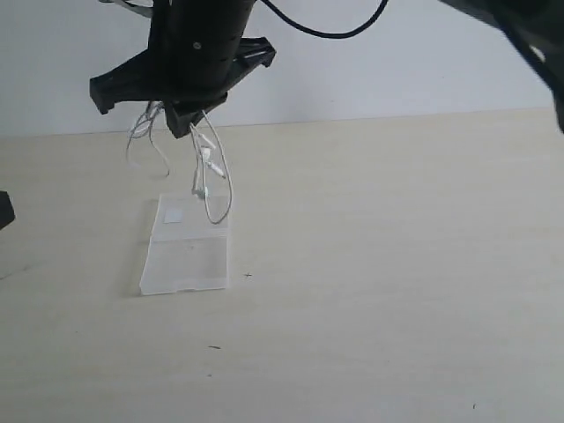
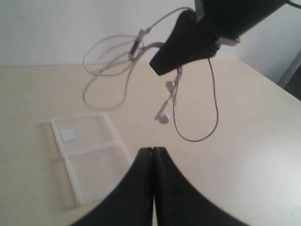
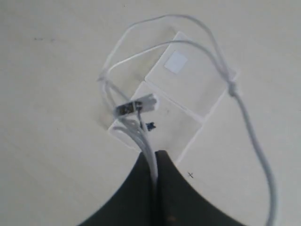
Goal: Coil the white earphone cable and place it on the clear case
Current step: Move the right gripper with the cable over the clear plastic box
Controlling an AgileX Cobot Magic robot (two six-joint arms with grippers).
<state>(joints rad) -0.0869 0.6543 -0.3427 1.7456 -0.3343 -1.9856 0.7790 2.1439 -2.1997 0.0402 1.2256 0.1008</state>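
The white earphone cable [image 1: 227,181] hangs in loose loops from my right gripper [image 1: 182,125], which has reached across to the left and is shut on the bunched strands. Its earbuds [image 1: 204,179] dangle well above the level of the clear case [image 1: 185,257]. The case lies flat on the table, its whitish patch [image 1: 174,216] at the far end. In the right wrist view the gripper [image 3: 154,155] pinches the cable bundle [image 3: 142,136] over the case [image 3: 188,89]. My left gripper [image 2: 153,149] is shut and empty, high above the table, facing the hanging earbud [image 2: 163,118].
A pale wooden table [image 1: 397,264] stretches to the right and front of the case, with a white wall behind. A thick black robot cable [image 1: 326,31] hangs at the top. A black part [image 1: 4,210] of the left arm shows at the left edge.
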